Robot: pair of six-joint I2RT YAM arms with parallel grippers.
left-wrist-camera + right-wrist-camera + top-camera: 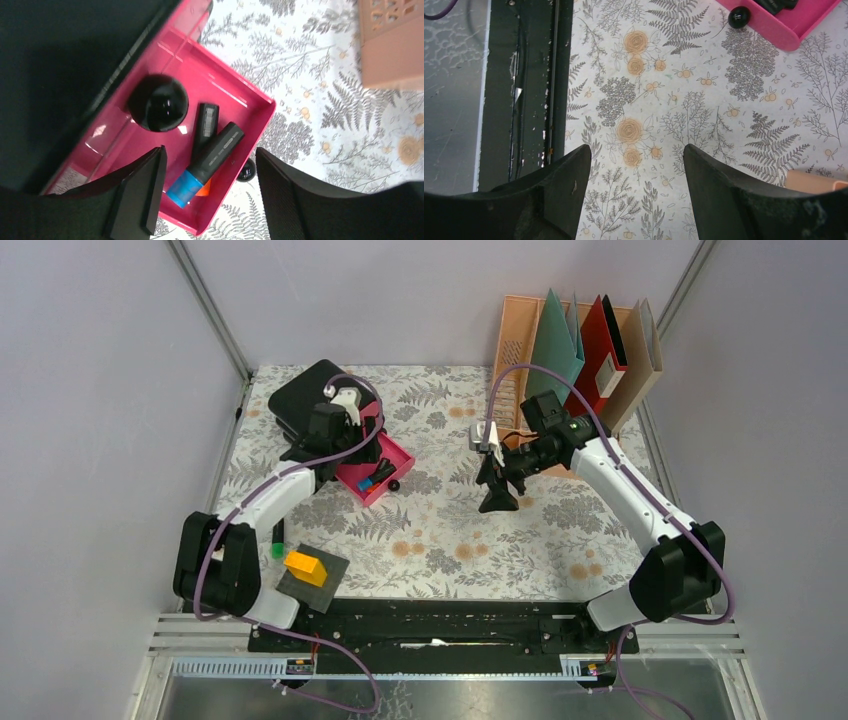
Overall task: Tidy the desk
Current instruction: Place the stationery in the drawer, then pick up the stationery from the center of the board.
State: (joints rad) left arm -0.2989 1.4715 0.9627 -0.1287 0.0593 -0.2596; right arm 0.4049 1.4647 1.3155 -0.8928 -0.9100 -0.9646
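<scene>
The desk (440, 540) is a tabletop under a pale cloth printed with ferns and flowers. A pink drawer (235, 95) stands pulled out of the black drawer box (305, 395) at the back left. Inside it lie a black marker with a blue cap (212, 155), a small black stick (206, 117) and a bit of orange. My left gripper (209, 152) hangs open just above the marker, touching nothing. My right gripper (636, 149) is open over bare cloth at mid-table, nothing between its fingers.
A peach file rack (515, 340) with teal, red and tan folders stands at the back right. An orange block (305, 566) sits on a dark grey pad (325, 585) at the near left, a green item (278, 549) beside it. The drawer's black knob (739, 16) faces the right gripper.
</scene>
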